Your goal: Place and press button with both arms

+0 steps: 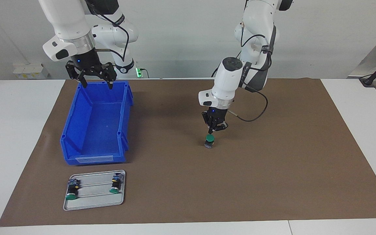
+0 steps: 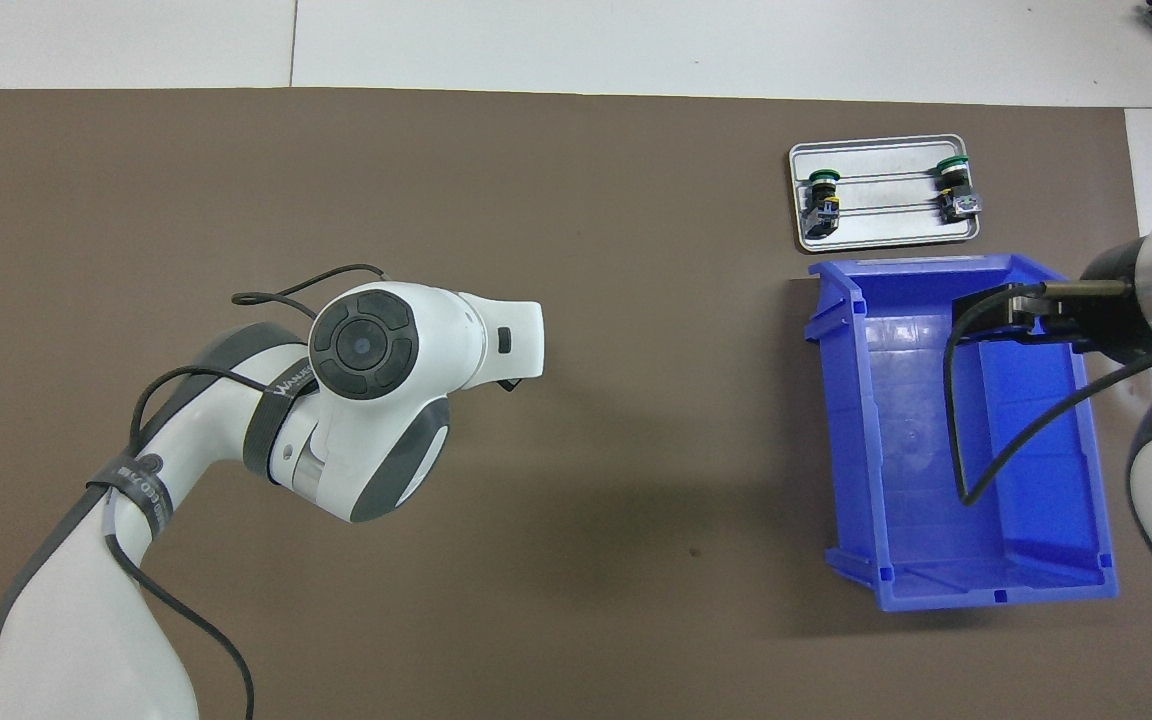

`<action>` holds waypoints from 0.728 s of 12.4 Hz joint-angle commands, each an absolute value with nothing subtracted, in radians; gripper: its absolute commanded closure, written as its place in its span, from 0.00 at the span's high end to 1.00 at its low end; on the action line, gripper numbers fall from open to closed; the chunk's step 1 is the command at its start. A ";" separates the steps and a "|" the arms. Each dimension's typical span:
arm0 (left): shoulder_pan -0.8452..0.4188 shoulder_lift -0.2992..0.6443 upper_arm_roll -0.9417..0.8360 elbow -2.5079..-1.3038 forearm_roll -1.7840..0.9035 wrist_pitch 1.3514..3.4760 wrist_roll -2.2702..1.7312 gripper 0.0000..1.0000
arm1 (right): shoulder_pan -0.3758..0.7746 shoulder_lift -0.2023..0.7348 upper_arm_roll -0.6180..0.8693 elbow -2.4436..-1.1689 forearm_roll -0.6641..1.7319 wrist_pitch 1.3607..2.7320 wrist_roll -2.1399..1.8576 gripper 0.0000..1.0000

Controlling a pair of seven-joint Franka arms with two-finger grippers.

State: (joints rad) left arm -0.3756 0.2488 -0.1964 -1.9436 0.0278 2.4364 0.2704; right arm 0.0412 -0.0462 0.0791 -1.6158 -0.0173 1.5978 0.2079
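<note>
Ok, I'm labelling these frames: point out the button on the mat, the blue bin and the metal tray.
button (image 1: 210,138), facing view, on its green cap.
blue bin (image 1: 77,122), facing view, on its side wall.
metal tray (image 1: 93,199), facing view, on bare metal between the two switches.
</note>
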 commanded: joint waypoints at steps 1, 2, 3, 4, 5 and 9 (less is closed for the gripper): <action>-0.397 0.276 -0.184 -1.957 0.049 2.494 0.273 0.00 | 0.029 -0.061 0.086 -1.637 -0.002 1.620 0.221 1.00; -0.400 0.290 -0.184 -1.957 0.049 2.511 0.272 0.00 | 0.028 -0.061 0.086 -1.637 -0.002 1.620 0.221 1.00; -0.400 0.302 -0.184 -1.957 0.049 2.516 0.273 0.00 | 0.028 -0.061 0.086 -1.637 -0.002 1.620 0.221 1.00; -0.400 0.311 -0.184 -1.959 0.049 2.522 0.273 0.00 | 0.029 -0.061 0.086 -1.637 -0.002 1.620 0.221 1.00; -0.400 0.321 -0.184 -1.965 0.051 2.522 0.275 0.00 | 0.029 -0.061 0.086 -1.637 -0.002 1.620 0.221 0.99; -0.394 0.319 -0.181 -2.011 0.051 2.576 0.287 0.00 | 0.035 -0.061 0.086 -1.634 -0.002 1.621 0.235 1.00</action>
State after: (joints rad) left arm -0.3865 0.2745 -0.1938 -1.9701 0.0324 2.5173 0.2744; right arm 0.0418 -0.0462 0.0797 -1.6158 -0.0173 1.5982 0.2100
